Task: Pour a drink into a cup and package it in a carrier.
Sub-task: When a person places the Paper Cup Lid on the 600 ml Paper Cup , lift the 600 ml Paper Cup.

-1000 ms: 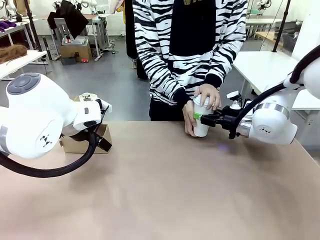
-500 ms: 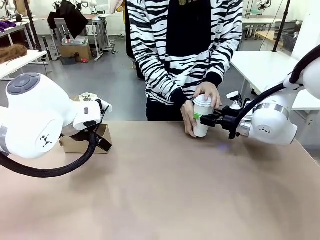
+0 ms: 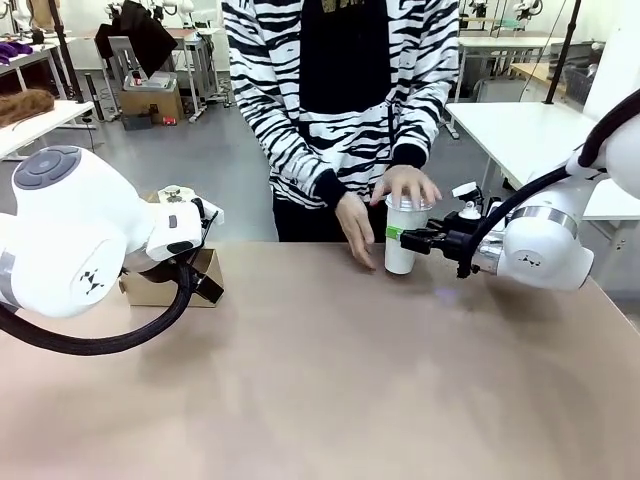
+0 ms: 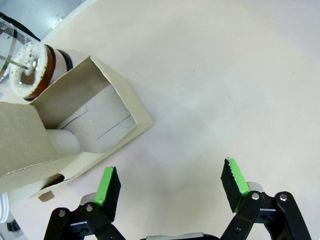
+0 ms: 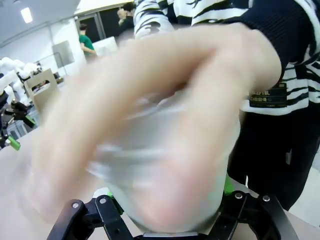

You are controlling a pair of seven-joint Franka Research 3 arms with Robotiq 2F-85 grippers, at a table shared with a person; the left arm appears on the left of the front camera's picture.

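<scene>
One white paper cup [image 3: 399,258] clamped in right gripper [image 3: 408,238], one hand [image 3: 403,186] on top, second hand [image 3: 355,228] beside, left gripper [image 4: 170,182] spread wide by one cardboard carrier [image 4: 85,100], one press jug [image 4: 30,75].

Work table [image 3: 320,400]: tan matte top, across the whole foreground. Floor [image 3: 215,165]: smooth grey, beyond the work table's far edge. White side table [image 3: 520,135]: past the work table's far right corner. White bench [image 3: 40,122]: past its far left corner, with a brown furry pad [image 3: 25,103] on top. Cardboard box [image 3: 152,102]: on the floor well behind the work table's left end, beside a grey metal frame [image 3: 125,60]. Dark garment [image 3: 140,35]: hanging behind that frame. Black poles: one [image 3: 62,45] far behind the work table's left end, one [image 3: 562,45] behind its right end. Back wall [image 3: 85,15]: white. Ceiling light [image 5: 26,15]: lit, on a grey ceiling well above the work table.
</scene>
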